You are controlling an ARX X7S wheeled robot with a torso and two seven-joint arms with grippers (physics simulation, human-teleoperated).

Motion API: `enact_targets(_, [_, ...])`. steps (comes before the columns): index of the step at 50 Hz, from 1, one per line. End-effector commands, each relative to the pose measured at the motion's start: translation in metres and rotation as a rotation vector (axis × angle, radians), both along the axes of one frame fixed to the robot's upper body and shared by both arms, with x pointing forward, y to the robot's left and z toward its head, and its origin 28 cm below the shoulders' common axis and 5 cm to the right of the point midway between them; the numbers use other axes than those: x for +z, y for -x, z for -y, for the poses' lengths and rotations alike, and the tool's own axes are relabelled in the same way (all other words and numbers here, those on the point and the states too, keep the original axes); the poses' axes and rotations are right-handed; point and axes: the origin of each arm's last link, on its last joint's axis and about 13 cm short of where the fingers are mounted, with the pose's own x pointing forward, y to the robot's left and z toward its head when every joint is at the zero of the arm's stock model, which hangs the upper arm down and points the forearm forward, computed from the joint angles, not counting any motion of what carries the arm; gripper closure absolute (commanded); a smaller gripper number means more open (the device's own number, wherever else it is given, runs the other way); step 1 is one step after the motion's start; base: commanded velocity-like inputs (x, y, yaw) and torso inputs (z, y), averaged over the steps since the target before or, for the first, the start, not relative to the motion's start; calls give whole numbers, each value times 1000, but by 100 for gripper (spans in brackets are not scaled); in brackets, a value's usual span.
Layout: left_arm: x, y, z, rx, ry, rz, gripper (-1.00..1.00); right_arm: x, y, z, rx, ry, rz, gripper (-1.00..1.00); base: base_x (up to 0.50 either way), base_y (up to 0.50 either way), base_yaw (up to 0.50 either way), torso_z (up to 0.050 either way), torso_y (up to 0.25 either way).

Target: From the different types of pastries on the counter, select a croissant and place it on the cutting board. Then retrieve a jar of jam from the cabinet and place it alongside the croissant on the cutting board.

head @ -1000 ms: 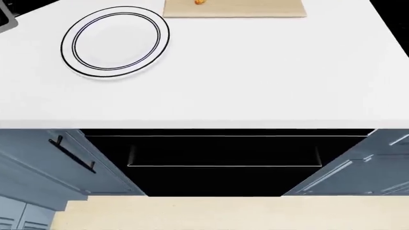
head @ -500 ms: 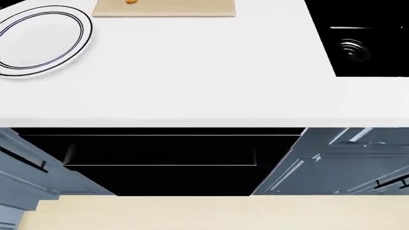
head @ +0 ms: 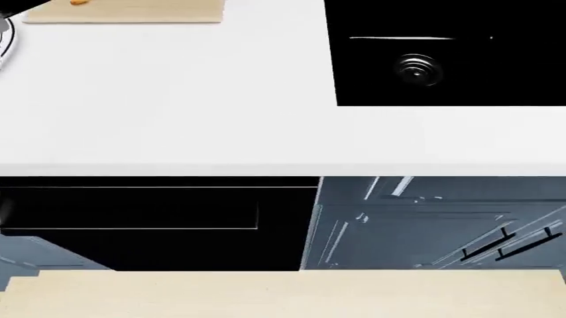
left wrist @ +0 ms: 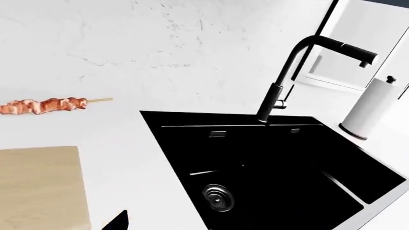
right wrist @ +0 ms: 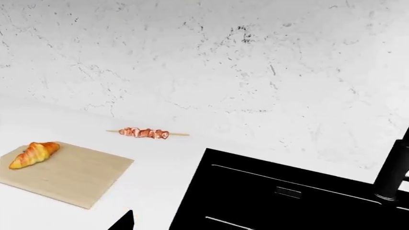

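Note:
The croissant (right wrist: 33,154), small and golden-orange, lies on the left part of the light tan cutting board (right wrist: 70,177) on the white counter (head: 177,99). In the head view the board (head: 132,14) sits at the far left edge, with only a sliver of the croissant (head: 78,2) showing. In the left wrist view a corner of the board (left wrist: 38,187) is bare. Of each gripper only one dark fingertip shows (left wrist: 118,223) (right wrist: 122,223), both above the counter between board and sink, holding nothing visible. The jar of jam is out of view.
An inset black sink (head: 442,59) with a black faucet (left wrist: 288,81) lies right of the board. A meat skewer (right wrist: 145,132) rests near the wall. A paper towel roll (left wrist: 370,108) stands beyond the sink. Blue cabinet doors (head: 425,225) under the counter are shut.
The head view has swung to the right: board and plate slid toward the left edge, and the sink came further into view. Nothing on the counter has moved.

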Motion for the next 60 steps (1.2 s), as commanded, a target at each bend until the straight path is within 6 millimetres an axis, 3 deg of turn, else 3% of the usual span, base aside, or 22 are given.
enact_targets(1, [-6,-8,0,2,4,0,-100,3,9,3,2,-2,-1,-100,0,-312,0,0,0])
enact_targets(10, [-7,-5,2,7,4,-1,-100,3,12,7,4,-2,5,-100,0,-18,0,-7,120])
enact_targets(26, [-7,-4,-2,11,21,-7,-100,0,-7,-2,6,1,11,-100,0,0,0,-22,250])
enact_targets(42, [-6,-4,-3,17,36,-7,-100,1,-10,-4,12,-1,21,-100,0,0,0,-31,250])
enact_targets(60, [-2,4,-9,37,100,21,-100,18,-9,-7,30,7,41,-100,0,0,0,-27,178])
